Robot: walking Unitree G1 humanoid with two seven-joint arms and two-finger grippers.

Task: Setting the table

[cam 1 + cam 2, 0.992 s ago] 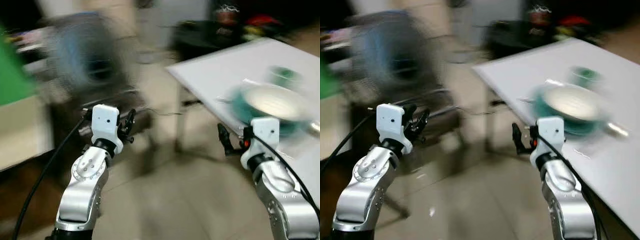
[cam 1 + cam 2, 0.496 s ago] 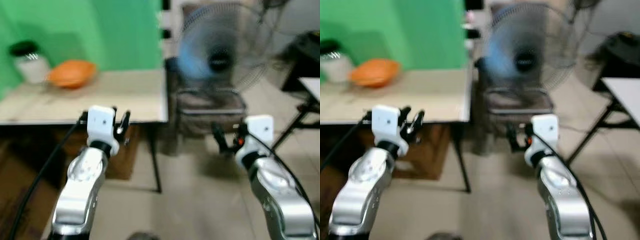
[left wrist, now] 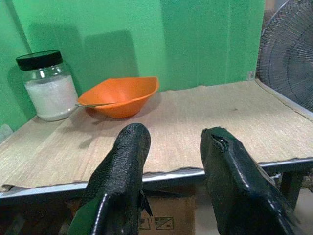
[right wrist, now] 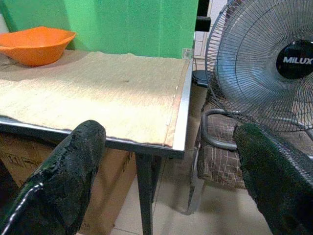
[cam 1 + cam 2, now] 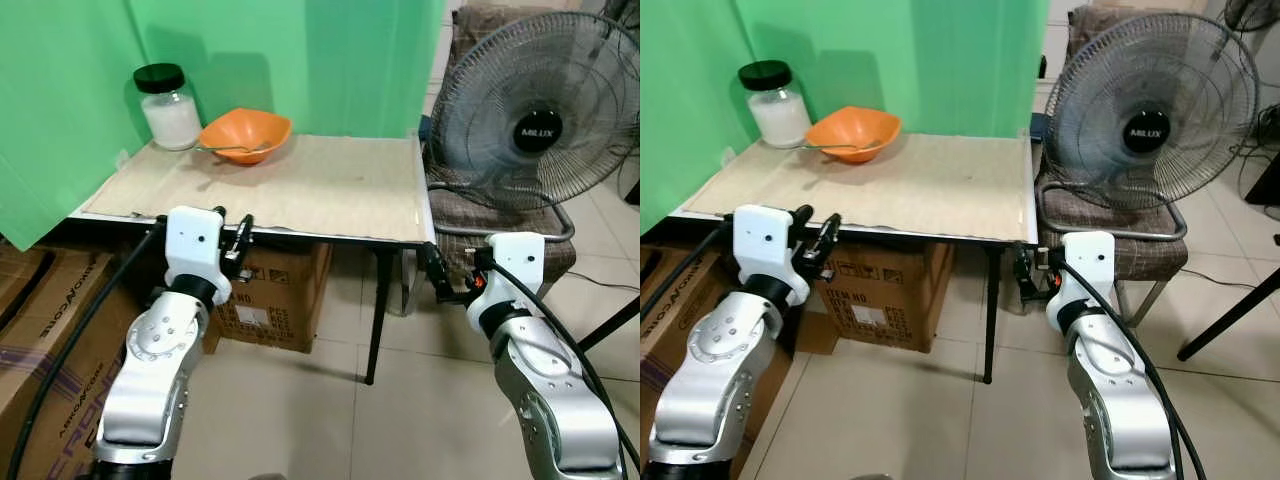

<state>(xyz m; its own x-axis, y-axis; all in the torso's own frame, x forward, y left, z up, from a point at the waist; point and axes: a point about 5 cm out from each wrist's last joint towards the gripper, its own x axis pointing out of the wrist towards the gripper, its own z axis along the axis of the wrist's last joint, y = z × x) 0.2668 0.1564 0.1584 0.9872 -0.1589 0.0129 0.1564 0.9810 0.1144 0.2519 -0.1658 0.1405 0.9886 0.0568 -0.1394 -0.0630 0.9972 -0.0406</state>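
Note:
An orange bowl (image 5: 245, 135) with a spoon (image 5: 225, 149) in it sits at the far left of a small table (image 5: 300, 238) covered by a burlap mat (image 5: 330, 185). A glass jar (image 5: 167, 108) with a black lid and white contents stands beside the bowl. My left gripper (image 5: 232, 235) hovers at the table's near edge, open and empty; its wrist view looks over the mat at the bowl (image 3: 120, 97) and jar (image 3: 47, 84). My right gripper (image 5: 452, 280) is open and empty, just off the table's right front corner.
A large standing fan (image 5: 535, 125) rests on a brown chair (image 5: 500, 225) right of the table. Cardboard boxes sit under the table (image 5: 270, 300) and at the left (image 5: 50, 330). A green backdrop (image 5: 330, 60) stands behind the table. Tiled floor lies in front.
The whole view has swung away from a white table with a teal bowl to this green-backed table and has sharpened. Both arms keep the same raised pose.

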